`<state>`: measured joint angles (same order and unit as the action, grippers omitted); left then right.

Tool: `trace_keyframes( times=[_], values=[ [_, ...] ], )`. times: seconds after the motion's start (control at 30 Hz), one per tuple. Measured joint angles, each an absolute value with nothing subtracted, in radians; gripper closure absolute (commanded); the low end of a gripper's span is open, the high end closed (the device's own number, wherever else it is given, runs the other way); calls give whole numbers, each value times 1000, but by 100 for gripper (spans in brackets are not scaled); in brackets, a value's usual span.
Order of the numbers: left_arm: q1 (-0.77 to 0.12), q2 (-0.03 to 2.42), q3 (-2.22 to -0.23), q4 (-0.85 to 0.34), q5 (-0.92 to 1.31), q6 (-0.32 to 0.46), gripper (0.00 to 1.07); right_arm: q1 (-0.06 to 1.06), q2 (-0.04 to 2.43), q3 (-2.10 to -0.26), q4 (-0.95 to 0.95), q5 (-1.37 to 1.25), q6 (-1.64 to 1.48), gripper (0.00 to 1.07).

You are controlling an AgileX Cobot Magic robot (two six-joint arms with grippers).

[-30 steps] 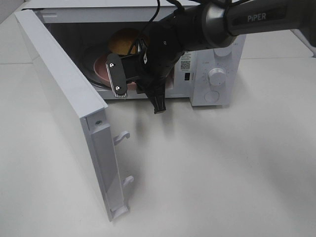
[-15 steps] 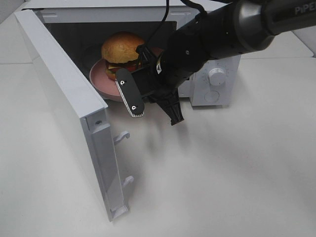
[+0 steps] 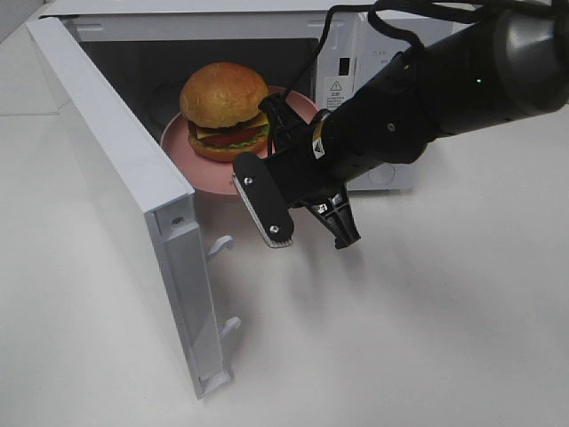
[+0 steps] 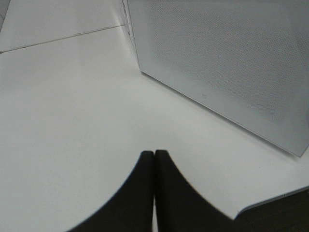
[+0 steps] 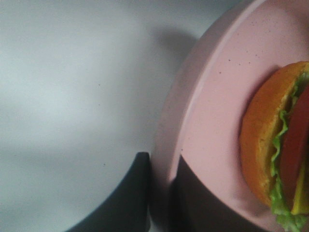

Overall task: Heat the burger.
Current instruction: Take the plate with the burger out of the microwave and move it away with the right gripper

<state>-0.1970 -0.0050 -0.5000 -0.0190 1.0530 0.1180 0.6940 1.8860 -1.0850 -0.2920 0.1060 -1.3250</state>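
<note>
The burger (image 3: pixel 224 96) sits on a round pink plate (image 3: pixel 191 165) at the mouth of the white microwave's (image 3: pixel 342 76) open cavity, the plate's front edge reaching to about the threshold. My right gripper (image 3: pixel 283 124) comes in from the right and is shut on the plate's rim. In the right wrist view the gripper (image 5: pixel 161 164) pinches the plate's (image 5: pixel 217 111) edge, with the burger (image 5: pixel 270 145) close beside it. My left gripper (image 4: pixel 154 162) is shut and holds nothing, low over the table facing the outside of the microwave door (image 4: pixel 227 72).
The microwave door (image 3: pixel 116 178) swings wide open toward the front left, its latch hooks (image 3: pixel 218 245) sticking out. My right arm (image 3: pixel 444 89) hides the control knobs. White tabletop (image 3: pixel 400 338) stretches in front and to the right.
My right arm has shifted right and toward the front, with the plate seeming to follow slightly. The burger, half hidden behind the wrist a second ago, is now in full view.
</note>
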Motion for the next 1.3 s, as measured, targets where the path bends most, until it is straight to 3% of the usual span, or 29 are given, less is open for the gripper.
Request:
trace_keyframes(
  times=[1.3],
  values=[
    [-197, -5, -500, -19, 1053, 118, 106, 693, 1515, -619, -305, 76, -1306, 107]
  ],
)
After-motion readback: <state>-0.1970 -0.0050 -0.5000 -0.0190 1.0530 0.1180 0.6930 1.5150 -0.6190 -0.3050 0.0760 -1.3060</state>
